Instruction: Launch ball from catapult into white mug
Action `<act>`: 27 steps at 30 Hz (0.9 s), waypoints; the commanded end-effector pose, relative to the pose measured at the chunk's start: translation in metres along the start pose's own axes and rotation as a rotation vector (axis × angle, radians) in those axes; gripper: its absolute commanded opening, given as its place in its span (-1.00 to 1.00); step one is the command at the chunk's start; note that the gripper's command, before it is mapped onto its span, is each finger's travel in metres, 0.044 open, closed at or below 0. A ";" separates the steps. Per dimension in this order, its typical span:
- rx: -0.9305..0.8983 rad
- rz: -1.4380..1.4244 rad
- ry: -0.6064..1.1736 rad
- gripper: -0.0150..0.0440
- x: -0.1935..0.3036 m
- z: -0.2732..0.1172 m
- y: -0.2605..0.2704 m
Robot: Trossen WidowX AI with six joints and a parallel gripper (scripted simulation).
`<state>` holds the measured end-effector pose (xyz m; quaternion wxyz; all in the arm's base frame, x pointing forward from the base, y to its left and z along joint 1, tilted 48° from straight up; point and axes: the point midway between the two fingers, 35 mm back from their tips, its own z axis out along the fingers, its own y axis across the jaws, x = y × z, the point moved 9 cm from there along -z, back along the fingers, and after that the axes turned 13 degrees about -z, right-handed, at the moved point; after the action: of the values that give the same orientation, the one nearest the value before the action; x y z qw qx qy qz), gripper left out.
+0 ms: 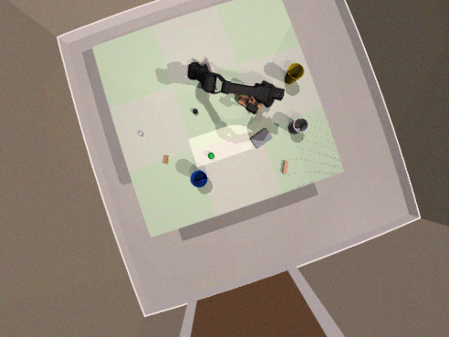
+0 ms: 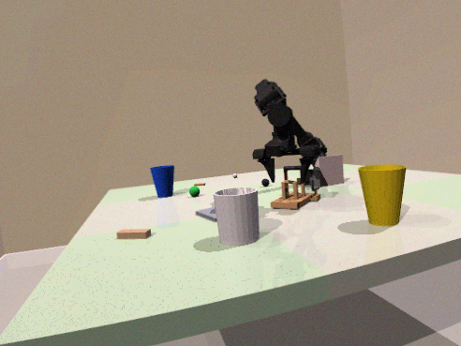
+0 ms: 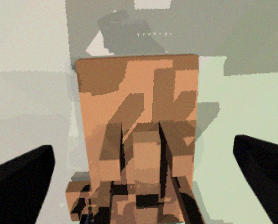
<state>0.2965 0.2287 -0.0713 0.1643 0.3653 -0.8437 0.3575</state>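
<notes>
The wooden catapult (image 1: 244, 100) (image 2: 291, 203) (image 3: 137, 107) stands on the table under the arm. Its uprights and middle bar show in the wrist view; its near end is cut off there. My gripper (image 2: 288, 181) (image 3: 145, 149) is open and empty, its fingers spread to either side above the catapult. The white mug (image 1: 299, 125) (image 2: 237, 217) stands upright near the table's edge. A green ball (image 1: 211, 155) (image 2: 194, 191) and a black ball (image 1: 195, 111) (image 2: 265, 182) lie on the table, away from the catapult. No ball shows on the catapult's visible parts.
A yellow cup (image 1: 296, 71) (image 2: 383, 197) and a blue cup (image 1: 199, 179) (image 2: 163, 182) stand upright. A grey block (image 1: 261, 138) lies near catapult and mug. Two small wooden blocks, one nearer the mug (image 1: 285, 167) (image 2: 133, 233), and a tiny white round thing (image 1: 140, 133) (image 2: 235, 175) lie around.
</notes>
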 end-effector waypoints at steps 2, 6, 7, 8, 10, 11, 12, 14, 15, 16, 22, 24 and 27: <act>0.003 -0.008 0.008 1.00 0.001 0.012 0.000; 0.003 -0.007 0.009 1.00 0.001 0.019 0.000; 0.003 -0.007 0.009 1.00 0.001 0.021 0.000; 0.003 -0.007 0.009 1.00 0.001 0.022 0.000; 0.003 -0.007 0.009 1.00 0.001 0.025 0.000; 0.003 -0.007 0.009 1.00 0.001 0.027 0.000; 0.004 -0.007 0.009 1.00 0.001 0.029 0.000; 0.004 -0.007 0.009 1.00 0.001 0.032 0.000; 0.004 -0.007 0.009 1.00 0.002 0.033 0.000; 0.004 -0.007 0.009 1.00 0.002 0.035 0.000; 0.004 -0.007 0.009 1.00 0.002 0.037 0.000; 0.004 -0.007 0.009 1.00 0.002 0.037 0.000; 0.001 0.002 0.003 0.82 0.002 0.034 -0.001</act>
<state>0.2953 0.2027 -0.0937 0.1656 0.3641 -0.8434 0.3586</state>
